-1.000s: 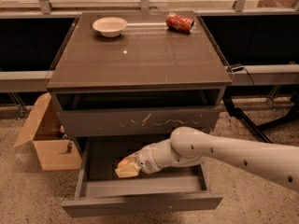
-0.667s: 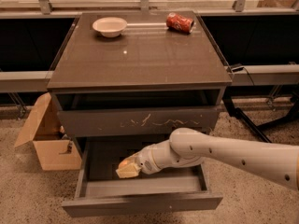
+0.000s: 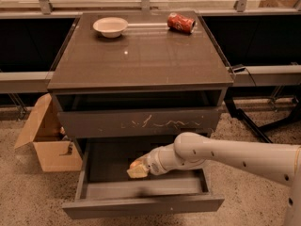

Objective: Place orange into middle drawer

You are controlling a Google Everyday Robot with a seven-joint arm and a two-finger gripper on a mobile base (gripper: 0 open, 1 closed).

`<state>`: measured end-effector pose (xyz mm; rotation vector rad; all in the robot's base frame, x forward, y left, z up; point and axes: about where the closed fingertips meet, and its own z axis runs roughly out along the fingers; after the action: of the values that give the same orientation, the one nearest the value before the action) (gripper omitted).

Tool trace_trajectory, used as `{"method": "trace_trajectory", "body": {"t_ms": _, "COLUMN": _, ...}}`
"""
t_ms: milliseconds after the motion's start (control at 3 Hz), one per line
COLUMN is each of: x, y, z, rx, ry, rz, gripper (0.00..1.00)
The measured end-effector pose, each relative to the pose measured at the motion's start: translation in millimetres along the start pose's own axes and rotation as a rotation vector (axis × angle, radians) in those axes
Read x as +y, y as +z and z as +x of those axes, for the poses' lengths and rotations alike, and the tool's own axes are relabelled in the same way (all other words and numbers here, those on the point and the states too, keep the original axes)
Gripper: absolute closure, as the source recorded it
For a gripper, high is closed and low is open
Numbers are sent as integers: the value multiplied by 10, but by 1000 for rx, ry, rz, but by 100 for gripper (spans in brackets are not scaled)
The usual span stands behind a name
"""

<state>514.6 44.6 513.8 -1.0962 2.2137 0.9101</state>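
The middle drawer (image 3: 141,205) is pulled out at the bottom of the cabinet, with a plain dark grey front and a smooth grey inside. My white arm reaches in from the right. My gripper (image 3: 138,169) is inside the drawer, left of its middle, just above the floor. A small patch of the orange (image 3: 135,164) shows at the gripper's tip; the rest of it is hidden by the gripper.
A drawer front with white scratch marks (image 3: 141,123) sits right above the open drawer. A white bowl (image 3: 110,26) and a red soda can (image 3: 181,22) lie on the cabinet top. An open cardboard box (image 3: 49,142) stands on the floor at the left.
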Motion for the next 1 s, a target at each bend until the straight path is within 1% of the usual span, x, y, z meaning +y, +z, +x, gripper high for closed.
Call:
{"method": "trace_trajectory", "body": {"t_ms": 333, "x": -213, "y": -31, "z": 99, "rx": -8, "ry": 12, "rz": 35, "gripper": 59}}
{"method": "trace_trajectory", "body": {"t_ms": 667, "x": -336, "y": -64, "z": 127, "rx": -26, "ry": 17, "rz": 54, "gripper": 36}}
{"method": "trace_trajectory", "body": {"t_ms": 1000, "x": -336, "y": -64, "z": 127, "rx": -26, "ry": 17, "rz": 54, "gripper": 13}}
